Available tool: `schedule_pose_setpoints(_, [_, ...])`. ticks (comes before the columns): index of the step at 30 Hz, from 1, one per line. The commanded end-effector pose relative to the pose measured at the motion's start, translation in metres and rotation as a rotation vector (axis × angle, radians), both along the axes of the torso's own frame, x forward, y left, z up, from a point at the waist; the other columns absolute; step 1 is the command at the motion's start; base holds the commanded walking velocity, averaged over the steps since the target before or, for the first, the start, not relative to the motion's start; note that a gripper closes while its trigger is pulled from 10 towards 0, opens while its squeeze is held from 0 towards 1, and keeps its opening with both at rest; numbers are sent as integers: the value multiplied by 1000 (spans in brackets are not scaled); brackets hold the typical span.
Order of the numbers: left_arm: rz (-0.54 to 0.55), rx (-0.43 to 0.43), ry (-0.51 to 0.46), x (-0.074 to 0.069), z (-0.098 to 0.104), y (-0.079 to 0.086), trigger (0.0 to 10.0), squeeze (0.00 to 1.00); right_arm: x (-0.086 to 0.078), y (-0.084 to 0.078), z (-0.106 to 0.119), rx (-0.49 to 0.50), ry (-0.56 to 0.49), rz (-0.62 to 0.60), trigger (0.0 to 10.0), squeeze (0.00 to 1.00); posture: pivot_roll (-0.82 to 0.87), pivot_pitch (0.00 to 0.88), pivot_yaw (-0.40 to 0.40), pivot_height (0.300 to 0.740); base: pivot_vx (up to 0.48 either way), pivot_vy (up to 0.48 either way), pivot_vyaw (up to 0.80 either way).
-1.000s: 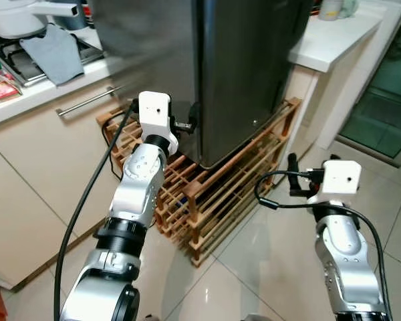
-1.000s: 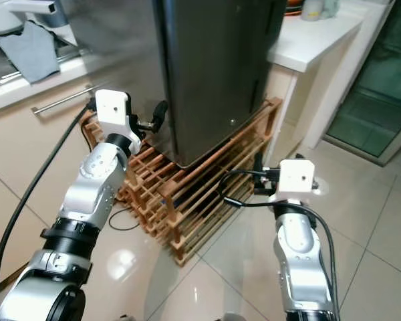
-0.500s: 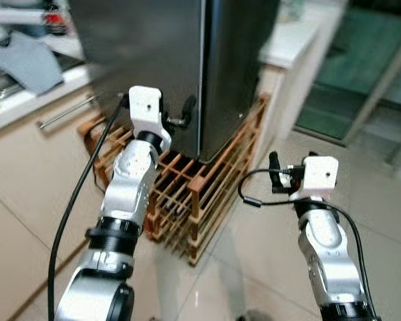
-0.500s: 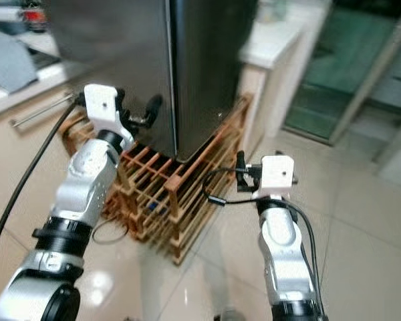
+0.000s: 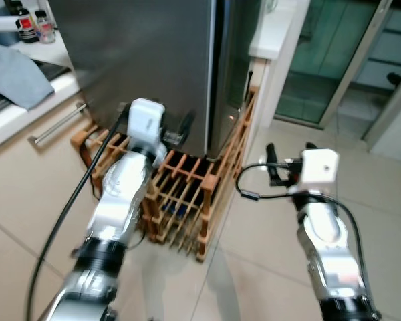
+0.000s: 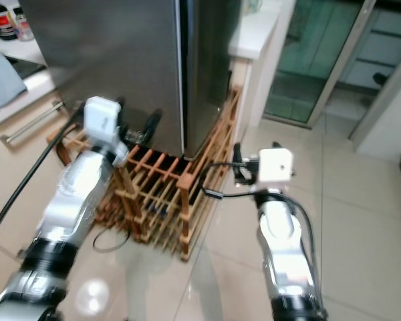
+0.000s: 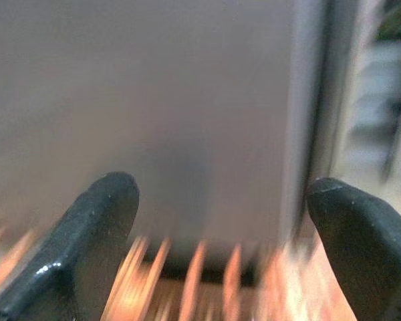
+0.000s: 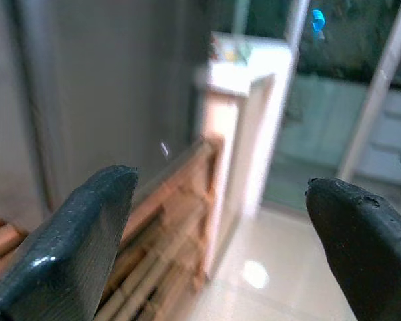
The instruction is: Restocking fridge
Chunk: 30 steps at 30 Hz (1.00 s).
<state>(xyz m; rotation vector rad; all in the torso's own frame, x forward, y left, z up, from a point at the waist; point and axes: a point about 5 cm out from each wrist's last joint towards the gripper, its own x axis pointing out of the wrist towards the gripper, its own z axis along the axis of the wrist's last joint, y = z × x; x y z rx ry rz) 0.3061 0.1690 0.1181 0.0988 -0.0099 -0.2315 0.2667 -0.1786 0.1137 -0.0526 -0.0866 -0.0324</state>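
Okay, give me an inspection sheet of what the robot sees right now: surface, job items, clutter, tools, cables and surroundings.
Surface: glossy beige tiled floor.
Job's things: steel fridge, door closed, standing on a wooden rack.
Clutter: grey cloth and small bottles on the counter.
Grippers: left tool open, close to the fridge front; right tool open, empty, above the floor beside the rack.
Cables: black cable along the left arm.
Surroundings: glass door to the right.

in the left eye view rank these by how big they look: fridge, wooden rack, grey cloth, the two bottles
1. fridge, by far the largest
2. wooden rack
3. grey cloth, cut off by the picture's edge
4. two bottles, smallest, though they stand farthest from the camera
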Motion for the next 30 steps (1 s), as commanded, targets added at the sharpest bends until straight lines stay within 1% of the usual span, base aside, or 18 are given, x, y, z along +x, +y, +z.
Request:
schedule_pose_setpoints(1, [34, -24, -8, -3, 4, 9, 10000, 0, -5, -6, 0, 17, 3, -20, 10000, 35, -100, 0, 13, 740, 0, 0, 0])
schedule_pose_setpoints(2, [97, -61, -8, -16, -2, 17, 10000, 0, -13, -8, -4, 20, 6, -30, 10000, 35, -92, 0, 6, 740, 0, 0, 0])
schedule_pose_setpoints(3, [97, -61, -8, -16, -2, 17, 10000, 0, -13, -8, -4, 20, 6, -30, 10000, 35, -92, 0, 6, 740, 0, 0, 0])
schedule_pose_setpoints(4, [62, -87, -53, -18, 7, 6, 10000, 0, -16, -4, -6, 17, 3, -27, 10000, 35, -82, 0, 2, 740, 0, 0, 0])
schedule_pose_setpoints(5, [33, -102, -73, -16, 13, -1, 10000, 0, -15, -2, -7, 20, 3, -25, 10000, 39, -78, 0, 4, 740, 0, 0, 0])
schedule_pose_setpoints(6, [-9, -138, -105, -12, 21, -10, 10000, 0, -13, 3, -8, 26, 4, -18, 10000, 39, -76, 0, 7, 740, 296, 0, 0])
schedule_pose_setpoints(7, [-9, -138, -105, -12, 21, -10, 10000, 0, -13, 3, -8, 26, 4, -18, 10000, 39, -76, 0, 7, 740, 296, 0, 0])
schedule_pose_setpoints(8, [-36, -146, -118, -9, 28, -16, 10000, 0, -9, 5, -8, 31, 2, -15, 10000, 39, -73, 0, 17, 740, 450, 0, 0])
schedule_pose_setpoints(10, [-64, -149, -137, -6, 35, -22, 10000, 0, -5, 6, -6, 36, -7, -19, 10000, 43, -74, 0, 19, 740, 450, 0, 0])
schedule_pose_setpoints(16, [-85, -187, -164, -1, 49, -27, 10000, 0, 2, 7, -2, 44, -22, -32, 10000, 43, -83, 0, 39, 740, 452, 0, 0])
schedule_pose_setpoints(18, [-109, -202, -180, 2, 57, -34, 10000, 0, 5, 8, 0, 43, -30, -32, 10000, 43, -98, 0, 53, 740, 458, 0, 0])
schedule_pose_setpoints(21, [-127, -205, -184, 5, 59, -41, 10000, 0, 6, 8, -1, 39, -32, -35, 10000, 43, -119, 0, 60, 740, 458, 0, 0])
schedule_pose_setpoints(23, [-129, -209, -183, 6, 60, -43, 10000, 0, 6, 8, 0, 39, -33, -36, 10000, 43, -120, 0, 60, 740, 458, 0, 0])
schedule_pose_setpoints(24, [-133, -214, -187, 7, 62, -46, 10000, 0, 6, 9, 0, 34, -33, -31, 10000, 39, -125, 0, 57, 740, 458, 0, 0])
schedule_pose_setpoints(26, [-128, -200, -197, 10, 65, -49, 10000, 0, 6, 9, 0, 25, -31, -23, 10000, 39, -125, 0, 57, 740, 461, 0, 0])
schedule_pose_setpoints(27, [-120, -210, -202, 11, 67, -49, 10000, 0, 5, 8, 0, 22, -30, -22, 10000, 39, -123, 0, 55, 740, 480, 0, 0])
schedule_pose_setpoints(29, [-106, -221, -226, 15, 75, -48, 10000, 0, 5, 7, -1, 20, -24, -24, 10000, 39, -122, 0, 52, 740, 0, 0, 0])
schedule_pose_setpoints(30, [-106, -221, -226, 15, 75, -48, 10000, 0, 5, 7, -1, 20, -24, -24, 10000, 39, -122, 0, 52, 740, 0, 0, 0])
